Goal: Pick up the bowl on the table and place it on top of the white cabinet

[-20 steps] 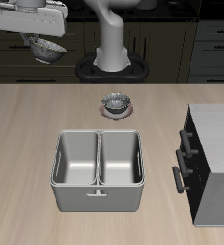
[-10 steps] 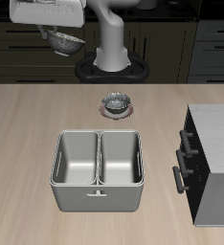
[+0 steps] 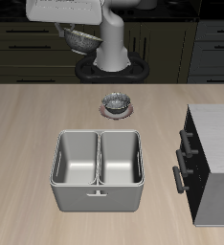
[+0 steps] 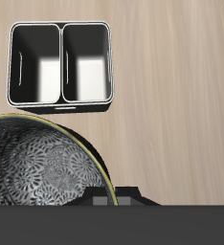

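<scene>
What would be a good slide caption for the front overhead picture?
Gripper carries the small grey metallic bowl high above the beige table, away from the white-topped cabinet.

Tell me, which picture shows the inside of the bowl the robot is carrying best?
The wrist view. The bowl fills much of that picture, so you can see the dark mottled pattern inside and its rim. In the exterior view the bowl is small, hangs under the gripper high above the table, and shows only its outside.

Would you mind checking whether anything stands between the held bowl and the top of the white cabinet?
Nothing visible does: the bowl hangs high in the gripper, and the white cabinet has a bare top.
</scene>
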You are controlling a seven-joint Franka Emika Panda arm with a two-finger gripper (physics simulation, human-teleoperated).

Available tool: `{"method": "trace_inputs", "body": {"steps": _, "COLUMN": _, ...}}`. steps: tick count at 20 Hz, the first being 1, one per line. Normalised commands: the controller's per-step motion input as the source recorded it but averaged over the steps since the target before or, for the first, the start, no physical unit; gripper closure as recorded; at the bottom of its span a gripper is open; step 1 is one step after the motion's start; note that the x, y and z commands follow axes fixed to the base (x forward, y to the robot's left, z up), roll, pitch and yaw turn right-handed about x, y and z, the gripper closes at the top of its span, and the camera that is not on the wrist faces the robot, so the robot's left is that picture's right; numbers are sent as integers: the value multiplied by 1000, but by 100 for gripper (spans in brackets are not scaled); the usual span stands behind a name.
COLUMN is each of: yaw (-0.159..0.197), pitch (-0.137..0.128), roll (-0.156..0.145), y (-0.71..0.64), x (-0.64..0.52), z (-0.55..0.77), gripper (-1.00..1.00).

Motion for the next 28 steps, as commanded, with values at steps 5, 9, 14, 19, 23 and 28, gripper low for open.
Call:
{"method": "trace_inputs", "body": {"steps": 5, "yaw": 6, "pitch": -11, "roll": 30, "y": 472, "x": 4, "z": 143, "gripper": 100}}
{"method": "trace_inputs", "body": {"steps": 9, "yaw": 34, "pitch": -12, "roll": 29, "y": 650, "x": -28, "z": 114, "gripper": 100}}
{"method": "trace_inputs", "body": {"steps": 14, "yaw": 30, "pitch": -13, "roll": 51, "y": 534, "x": -1, "z": 54, "gripper": 100}}
{"method": "trace_inputs", "body": {"steps": 19, "yaw": 5, "pitch": -5, "roll": 16, "y": 398, "x": 82, "z": 50, "gripper": 100}}
{"method": "trace_inputs", "body": {"steps": 23, "yaw": 5, "pitch": -10, "roll": -9, "y": 343, "x": 147, "z": 81, "gripper": 100}}
{"method": "trace_inputs", "body": {"steps": 28, "yaw": -7, "pitch": 0, "roll": 18, "y": 286, "x": 82, "z": 111, "gripper": 100}}
